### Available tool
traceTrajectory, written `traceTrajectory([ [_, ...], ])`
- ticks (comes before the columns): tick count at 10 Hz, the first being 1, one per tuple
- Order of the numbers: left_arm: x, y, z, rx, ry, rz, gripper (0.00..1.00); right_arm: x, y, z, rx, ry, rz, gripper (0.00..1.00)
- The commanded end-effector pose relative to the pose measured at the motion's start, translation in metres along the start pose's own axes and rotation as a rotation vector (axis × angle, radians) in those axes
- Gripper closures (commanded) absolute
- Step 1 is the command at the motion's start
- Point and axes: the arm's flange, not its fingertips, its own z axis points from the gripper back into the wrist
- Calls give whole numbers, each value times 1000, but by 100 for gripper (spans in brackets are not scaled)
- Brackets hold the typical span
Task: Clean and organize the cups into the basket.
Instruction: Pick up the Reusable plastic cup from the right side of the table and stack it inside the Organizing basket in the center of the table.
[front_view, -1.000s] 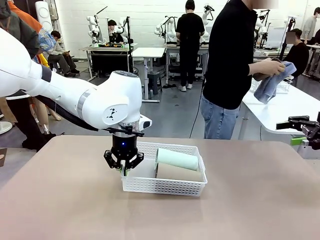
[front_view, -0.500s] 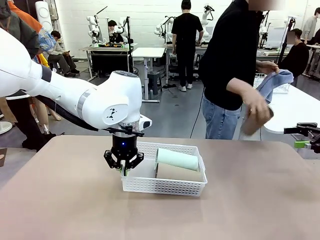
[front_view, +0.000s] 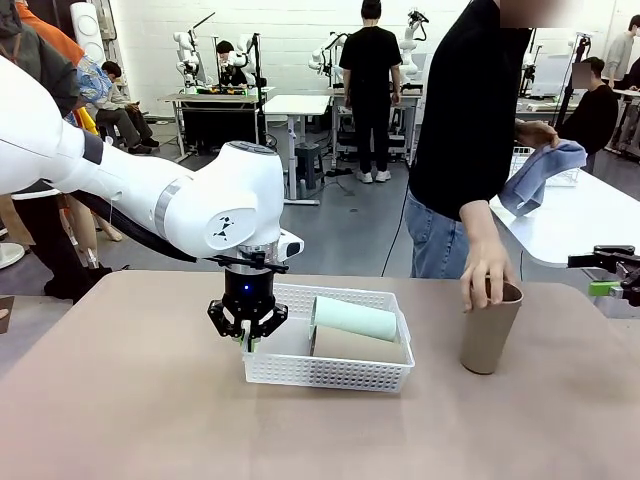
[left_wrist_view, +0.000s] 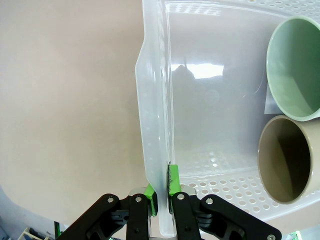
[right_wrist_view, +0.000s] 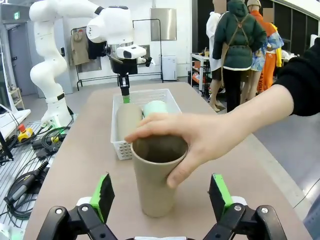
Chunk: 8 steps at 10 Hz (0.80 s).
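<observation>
The left tool (front_view: 247, 335) is clamped on the basket's (front_view: 330, 375) left wall, mid-frame; a mint cup (front_view: 355, 318) and a tan cup (front_view: 350, 347) lie inside. The right tool (right_wrist_view: 161, 196) gapes wide at lower frame, facing an upright brown cup (right_wrist_view: 152, 185) under the person's hand (right_wrist_view: 200, 135). Handover step, probably: next, close on it once released.

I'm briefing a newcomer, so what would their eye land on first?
A person's hand grips the rim of an upright tan cup on the table at right, ahead of the open right gripper. On the left, the left gripper pinches a wall of the basket; a mint cup and a second tan cup lie inside.
</observation>
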Motion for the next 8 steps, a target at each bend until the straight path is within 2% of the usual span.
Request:
traceTrajectory([
  [1,0,0,2,-3,-3,1,100,0,2,1,8,-12,-3,0],
  [7,0,0,2,-3,-3,1,100,0,0,0,0,0,0,0],
  [8,0,0,2,-3,-3,1,100,-11,4,-16,54,27,21,0],
])
